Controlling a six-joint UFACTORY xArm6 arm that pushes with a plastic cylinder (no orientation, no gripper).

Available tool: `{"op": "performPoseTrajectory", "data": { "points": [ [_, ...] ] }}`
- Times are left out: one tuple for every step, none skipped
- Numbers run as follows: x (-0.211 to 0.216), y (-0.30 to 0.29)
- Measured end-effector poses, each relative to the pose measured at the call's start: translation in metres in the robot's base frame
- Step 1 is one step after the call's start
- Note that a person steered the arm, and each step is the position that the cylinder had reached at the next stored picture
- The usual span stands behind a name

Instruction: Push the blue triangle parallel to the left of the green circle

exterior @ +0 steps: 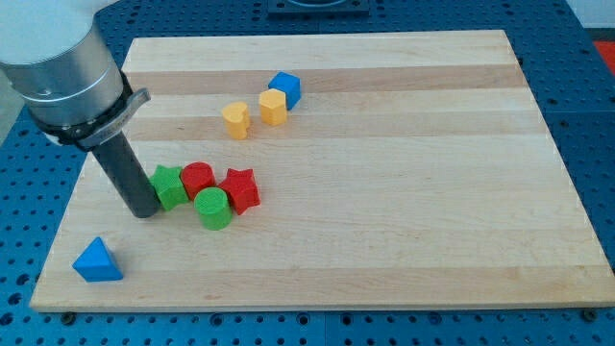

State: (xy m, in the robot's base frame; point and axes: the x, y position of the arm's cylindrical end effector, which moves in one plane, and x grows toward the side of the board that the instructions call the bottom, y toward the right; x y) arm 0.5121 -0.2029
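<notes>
My tip point(144, 212) beside green star point(169, 186), blue triangle point(97, 260) apart; no readable writing; end effector a gripperless rod.

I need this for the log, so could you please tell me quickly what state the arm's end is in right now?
No jaws on this arm: it holds nothing.
My tip rests on the board, just left of the green star, far from the blue triangle.
</notes>
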Motion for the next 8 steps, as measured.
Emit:
{"op": "performPoseTrajectory", "data": {
  "points": [
    [0.000, -0.018],
    [0.019, -0.058],
    [0.064, -0.081],
    [0.083, -0.082],
    [0.097, -0.045],
    [0.100, -0.013],
    [0.092, -0.006],
    [0.074, 0.010]
  ]
}}
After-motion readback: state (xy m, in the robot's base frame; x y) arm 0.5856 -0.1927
